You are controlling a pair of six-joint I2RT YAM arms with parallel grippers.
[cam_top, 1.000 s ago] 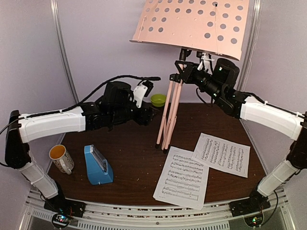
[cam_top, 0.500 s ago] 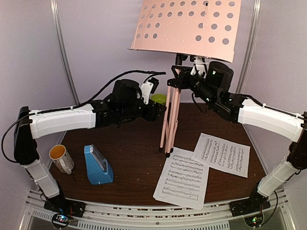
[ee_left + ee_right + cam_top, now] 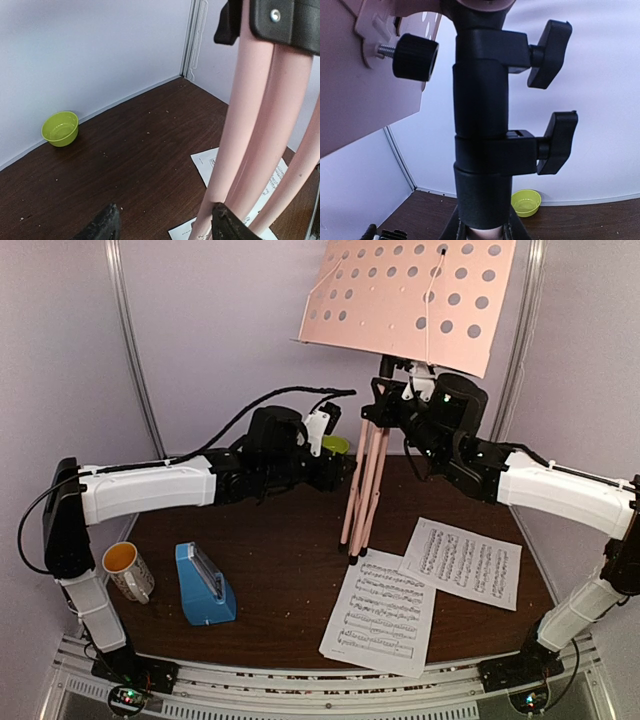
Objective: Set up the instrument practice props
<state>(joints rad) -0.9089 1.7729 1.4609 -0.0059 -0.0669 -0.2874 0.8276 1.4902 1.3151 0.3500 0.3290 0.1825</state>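
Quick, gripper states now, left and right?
Left gripper: open, beside the stand legs, holding nothing.
Right gripper: closed on the stand post.

Soft, even light from above, fairly bright, no hard glare. Shadows on dark table point(image 3: 280, 570) weak. Top view: wide lens, edges bow. Left wrist: pink music stand point(image 3: 240, 125) v. close, bit soft. Right wrist: far green bowl point(image 3: 525, 202) slightly blurred.

the music stand point(image 3: 365, 480) is held up over the table's point(image 3: 280, 570) middle, the bowl point(image 3: 60, 128) behind-left of it. front right lie the near sheet-music page point(image 3: 382, 610) and, rightward, the far sheet-music page point(image 3: 462, 562); front left the metronome point(image 3: 205, 585), the mug point(image 3: 128, 571) just left of it.
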